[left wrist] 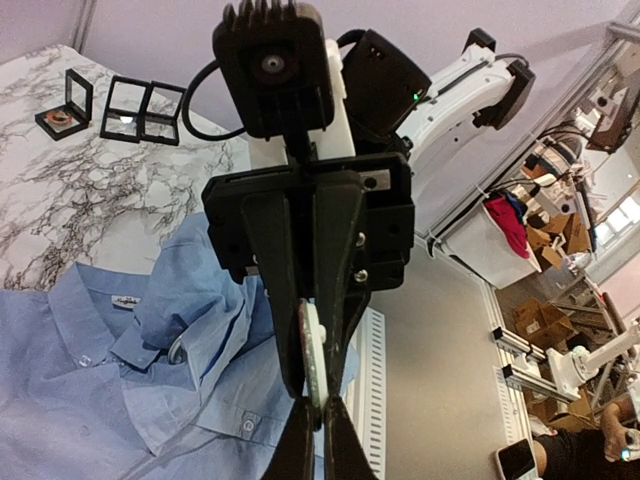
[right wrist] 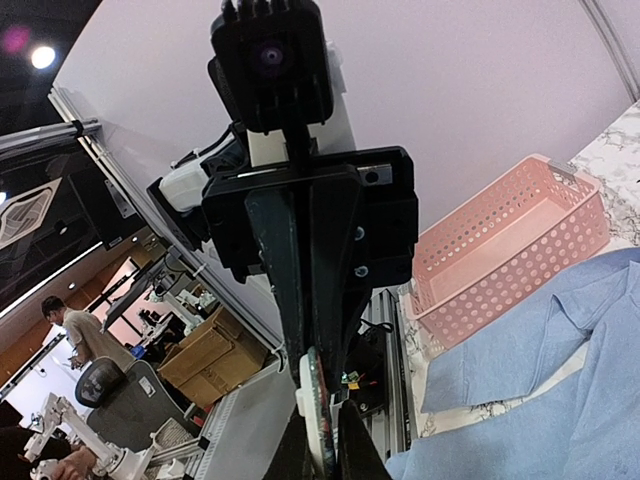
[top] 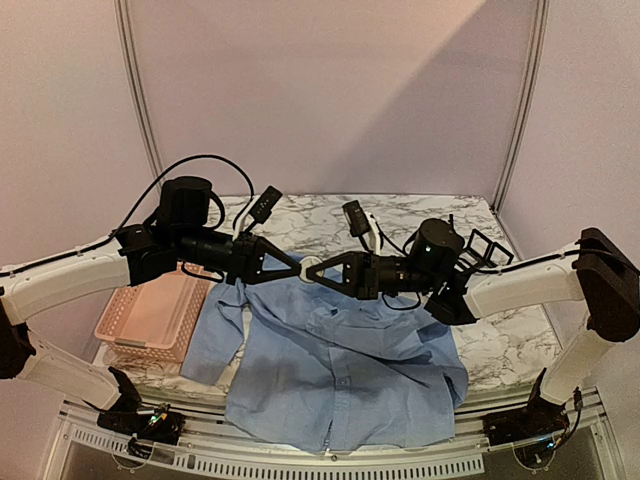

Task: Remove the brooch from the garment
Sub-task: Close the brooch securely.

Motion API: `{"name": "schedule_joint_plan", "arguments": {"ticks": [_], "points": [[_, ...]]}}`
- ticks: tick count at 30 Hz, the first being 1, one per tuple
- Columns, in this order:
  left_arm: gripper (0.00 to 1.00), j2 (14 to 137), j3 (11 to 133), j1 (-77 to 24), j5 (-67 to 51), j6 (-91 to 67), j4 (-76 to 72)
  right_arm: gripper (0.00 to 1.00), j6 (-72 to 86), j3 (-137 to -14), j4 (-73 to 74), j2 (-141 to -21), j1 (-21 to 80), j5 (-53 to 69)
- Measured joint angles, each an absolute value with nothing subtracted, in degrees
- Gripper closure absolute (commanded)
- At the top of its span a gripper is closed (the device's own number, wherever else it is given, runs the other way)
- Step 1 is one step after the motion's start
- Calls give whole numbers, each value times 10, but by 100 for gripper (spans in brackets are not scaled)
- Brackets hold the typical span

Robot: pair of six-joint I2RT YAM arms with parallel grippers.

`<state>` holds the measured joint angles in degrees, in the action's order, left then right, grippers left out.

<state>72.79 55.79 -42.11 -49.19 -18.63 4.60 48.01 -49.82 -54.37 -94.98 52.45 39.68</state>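
Item 1, far left: pink basket (top: 150,318), sitting on the marble table (top: 500,345) just beside the garment's sleeve. My right wrist view is also catching it; my left wrist view is not.

Item 2: my left gripper (top: 301,268), reaching toward centre, jaws clamping on the brooch.

Item 3, centre: brooch (top: 311,267), small, white and round, hanging between both sets of fingertips. The top view is showing its round face, both wrist views only its edge. It is sitting above the garment (top: 335,365), clear of the fabric. The garment is lying spread front-up, its hem reaching over the near table edge.

Item 4: my right gripper (top: 324,270), meeting the left nose to nose, jaws likewise pinching the brooch.

Item 5, far right: black-framed boxes (top: 482,248), standing on the marble. Only my left wrist view is showing them plainly.
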Motion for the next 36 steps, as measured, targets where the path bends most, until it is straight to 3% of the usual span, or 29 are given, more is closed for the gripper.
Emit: {"name": "schedule_joint_plan", "arguments": {"ticks": [12,27,36], "points": [[100,728,559,-424,-456,-180,57,100,482,-490,-541,-948,524,364],[100,759,585,-429,-428,-153,118,58,413,-490,-470,-911,507,383],[100,759,590,-429,-435,-150,119,47,378,-489,-437,-884,507,387]]}}
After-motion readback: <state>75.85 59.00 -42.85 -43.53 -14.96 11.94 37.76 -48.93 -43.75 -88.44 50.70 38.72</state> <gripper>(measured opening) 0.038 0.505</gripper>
